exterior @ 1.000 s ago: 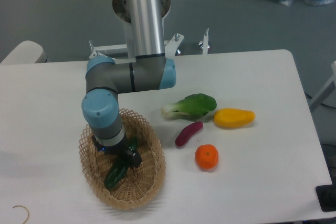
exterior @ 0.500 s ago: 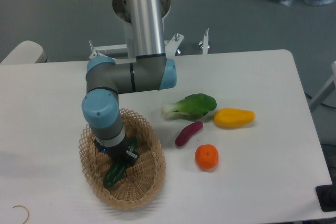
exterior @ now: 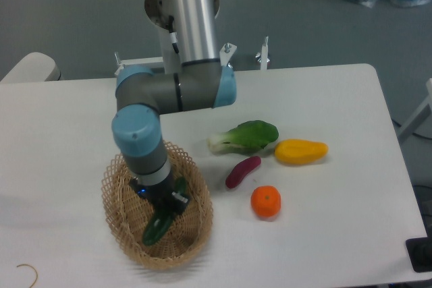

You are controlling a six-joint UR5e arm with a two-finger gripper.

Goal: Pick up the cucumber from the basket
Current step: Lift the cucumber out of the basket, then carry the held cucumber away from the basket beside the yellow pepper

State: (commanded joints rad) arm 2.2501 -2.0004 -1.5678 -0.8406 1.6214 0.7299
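Dark green, glossy cucumber [exterior: 162,220] lies tilted in your oval tan wicker basket [exterior: 119,214], lower tip toward seven o'clock. Your two-finger gripper [exterior: 169,204] looks closed around its upper half, seemingly to lift it out.

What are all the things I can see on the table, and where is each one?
basket: one, tan wicker, front left of the table
cucumber: one, dark green, inside the basket
bok choy: one, green with white stem, middle of the table
sweet potato: one, purple, just in front of the bok choy
yellow fruit: one, yellow, right of the bok choy
orange: one, orange, front of the sweet potato
table: one, white
gripper: one, black, down in the basket around the cucumber
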